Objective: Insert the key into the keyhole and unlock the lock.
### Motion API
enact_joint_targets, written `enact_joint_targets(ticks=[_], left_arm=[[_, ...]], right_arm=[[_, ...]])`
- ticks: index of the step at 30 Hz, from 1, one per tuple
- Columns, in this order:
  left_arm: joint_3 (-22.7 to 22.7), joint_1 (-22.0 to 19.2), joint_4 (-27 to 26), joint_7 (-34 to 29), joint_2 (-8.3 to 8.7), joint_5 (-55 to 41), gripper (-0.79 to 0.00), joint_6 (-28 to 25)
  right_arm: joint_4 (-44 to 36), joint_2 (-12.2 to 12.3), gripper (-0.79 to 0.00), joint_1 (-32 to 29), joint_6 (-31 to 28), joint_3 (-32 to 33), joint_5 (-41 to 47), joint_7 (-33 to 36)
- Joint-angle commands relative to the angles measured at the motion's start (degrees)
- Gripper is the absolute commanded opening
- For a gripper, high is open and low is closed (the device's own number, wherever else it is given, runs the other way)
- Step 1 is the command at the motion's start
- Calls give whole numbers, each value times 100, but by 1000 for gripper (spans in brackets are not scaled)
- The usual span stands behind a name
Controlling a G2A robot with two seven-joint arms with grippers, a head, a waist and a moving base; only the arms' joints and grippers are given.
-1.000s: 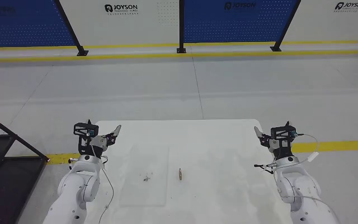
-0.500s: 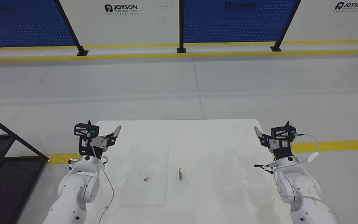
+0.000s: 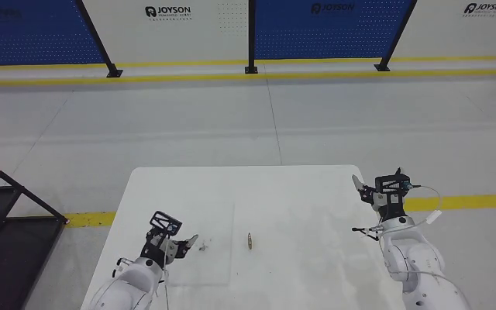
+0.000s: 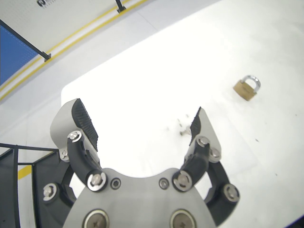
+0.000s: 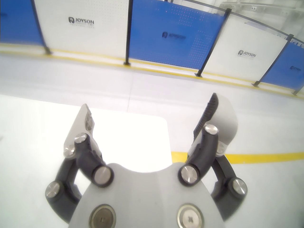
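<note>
Two wide, empty tools: left gripper [image 3: 184,243] just beside key [image 3: 203,247], near-left on table [image 3: 294,194]; right gripper [image 5: 147,110] at far-right corner. Right of key, apart: lock [image 4: 245,88]. Likely step: key pickup. Next: lower, straddle key, pinch without sliding it.

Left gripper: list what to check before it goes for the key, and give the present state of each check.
1. The left gripper is open: ok, its fingers are spread wide with nothing between them.
2. The key is free to take: ok, it lies alone on the table.
3. The key is centred in the gap: not ok, it sits close beside one fingertip.
4. The lock is clear of the approach: ok, it lies apart from the key, farther out.
5. The way the keyhole faces: cannot tell.
6. The right gripper is out of the way: ok, it is open near a table corner.
</note>
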Motion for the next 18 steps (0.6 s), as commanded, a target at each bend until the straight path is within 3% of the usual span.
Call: enact_joint_targets(ticks=[1,4,7,13,18], left_arm=[[140,-55,-70,-618,-13,-257,0,-31],[348,-283,1,-1448,-40,-619,0,38],[656,-598,177,-1880,-66,-518,0,130],[1259,-1065,658,-2149,-134,75,-3,562],[1516,-1225,935,-2141,-183,197,-80,840]], right_arm=[[0,0,0,0,0,0,0,0],[0,0,0,0,0,0,0,0],[0,0,0,0,0,0,0,0],[0,0,0,0,0,0,0,0],[0,0,0,0,0,0,0,0]])
